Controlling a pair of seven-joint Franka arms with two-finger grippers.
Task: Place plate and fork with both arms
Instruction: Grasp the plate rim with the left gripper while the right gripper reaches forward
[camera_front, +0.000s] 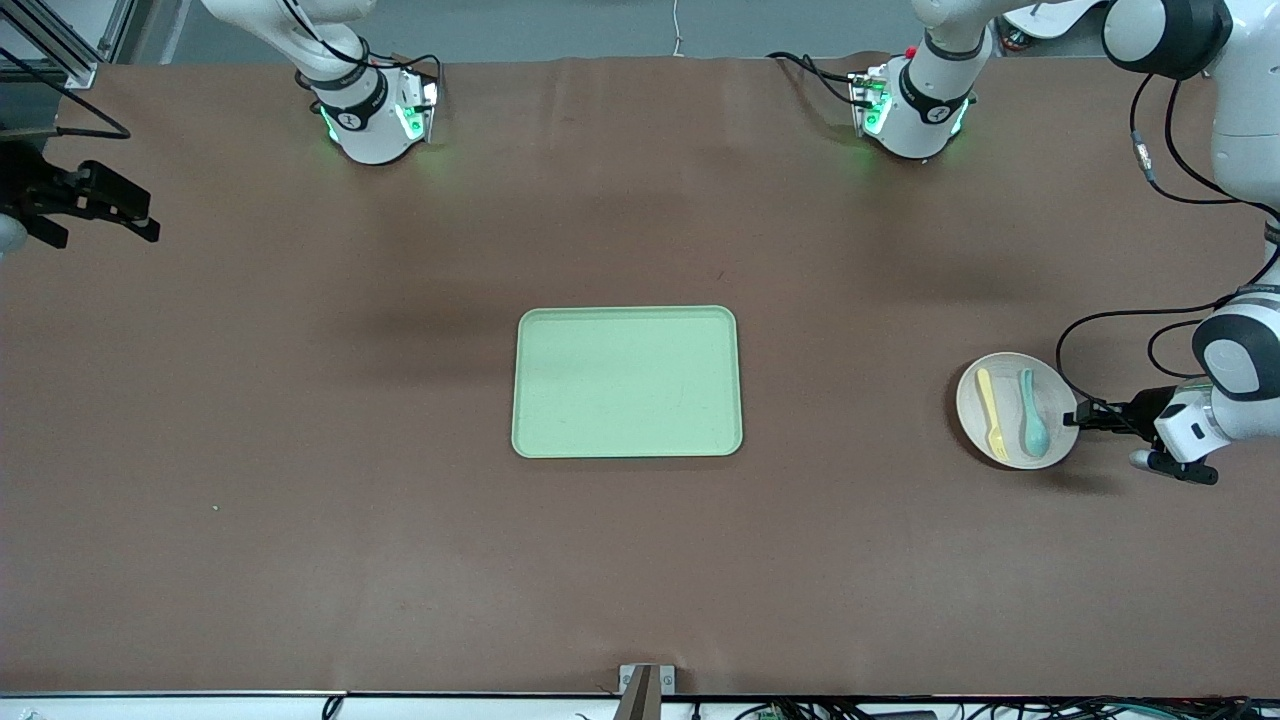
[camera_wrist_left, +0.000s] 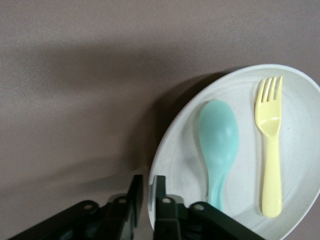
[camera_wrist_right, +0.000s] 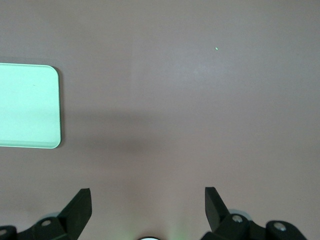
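The beige plate (camera_front: 1012, 360) lies toward the left arm's end of the table with the pale-yellow fork (camera_front: 992, 413) and a teal spoon (camera_front: 1031, 415) side by side on it. My left gripper (camera_front: 1076, 418) is at the plate's edge, and its fingers are closing on the rim. In the left wrist view the gripper (camera_wrist_left: 146, 182) straddles the rim of the plate (camera_wrist_left: 180, 160), with the spoon (camera_wrist_left: 218, 140) and the fork (camera_wrist_left: 270, 150) lying past it. My right gripper (camera_front: 148, 225) is open and empty, waiting over the right arm's end of the table; it also shows in the right wrist view (camera_wrist_right: 147, 195).
A light-green rectangular tray (camera_front: 627, 382) lies at the middle of the brown table with nothing on it. Two of its corners show in the right wrist view (camera_wrist_right: 27, 105). The arm bases (camera_front: 375, 115) stand along the table's edge farthest from the front camera.
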